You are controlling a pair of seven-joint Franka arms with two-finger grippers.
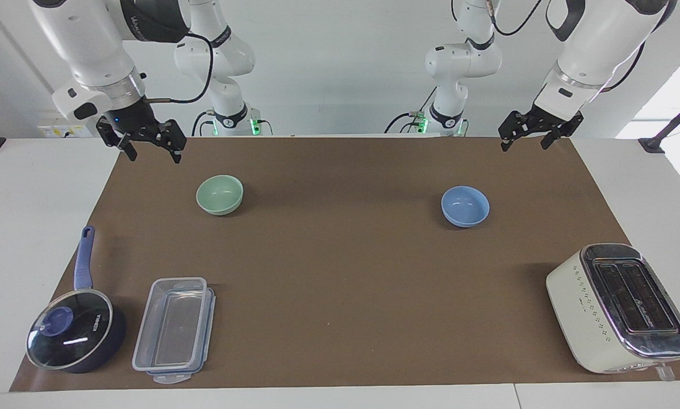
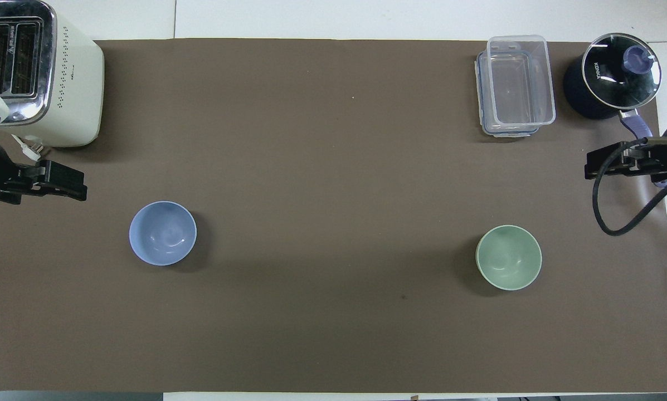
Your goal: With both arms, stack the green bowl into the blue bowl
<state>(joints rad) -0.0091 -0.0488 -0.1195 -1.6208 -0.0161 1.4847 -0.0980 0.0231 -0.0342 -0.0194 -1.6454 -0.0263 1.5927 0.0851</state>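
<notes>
The green bowl [image 1: 220, 194] [image 2: 509, 257] stands upright and empty on the brown mat, toward the right arm's end. The blue bowl [image 1: 465, 206] [image 2: 162, 233] stands upright and empty toward the left arm's end, well apart from the green bowl. My right gripper [image 1: 153, 154] [image 2: 623, 161] is open and empty, raised over the mat's edge at the right arm's end, beside the green bowl and clear of it. My left gripper [image 1: 525, 146] [image 2: 49, 184] is open and empty, raised over the mat's edge at the left arm's end, clear of the blue bowl.
A cream toaster [image 1: 618, 307] [image 2: 38, 78] stands at the left arm's end, farther from the robots than the blue bowl. A clear lidded container [image 1: 175, 329] [image 2: 517, 86] and a dark blue saucepan with glass lid [image 1: 75, 335] [image 2: 612, 78] stand farther out than the green bowl.
</notes>
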